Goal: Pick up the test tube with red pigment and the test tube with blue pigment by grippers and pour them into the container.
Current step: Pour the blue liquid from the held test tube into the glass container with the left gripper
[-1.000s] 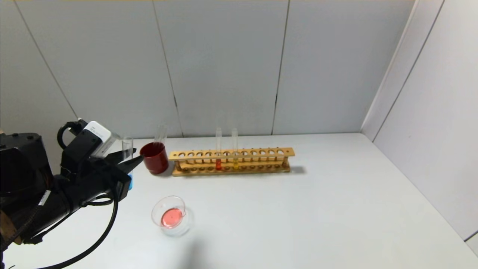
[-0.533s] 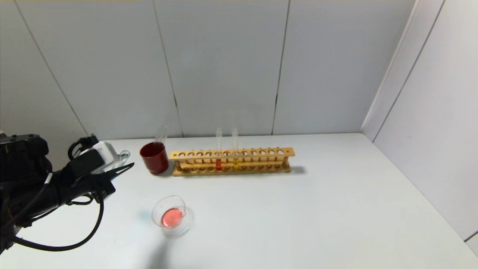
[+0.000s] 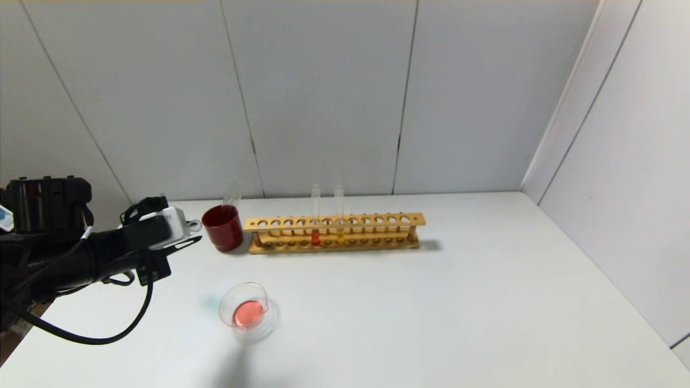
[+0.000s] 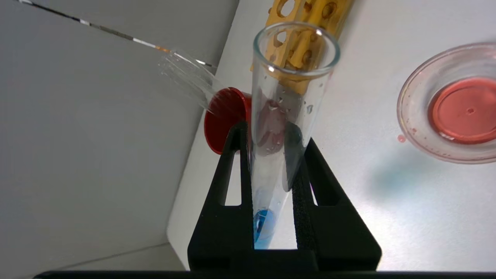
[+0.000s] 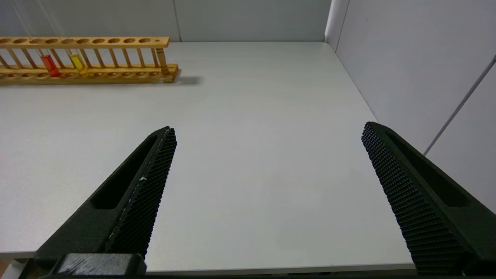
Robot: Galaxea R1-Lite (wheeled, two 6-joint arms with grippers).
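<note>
- While clamped in the left gripper [image 4: 271,155] jaws near the table's [image 3: 431,302] left edge, the test tube with blue pigment [image 4: 285,116] lies tilted.
- Right gripper [image 5: 267,155]: jaws wide apart.
- Container [image 3: 245,310]: near front-left corner.

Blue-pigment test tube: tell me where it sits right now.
The test tube with blue pigment is clamped in the left tool at the table's left side, beside the red cup and behind the container.

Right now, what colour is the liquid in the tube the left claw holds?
Blue, pooled at the base of the test tube shut in the left claw; left wrist view shows it best.
</note>
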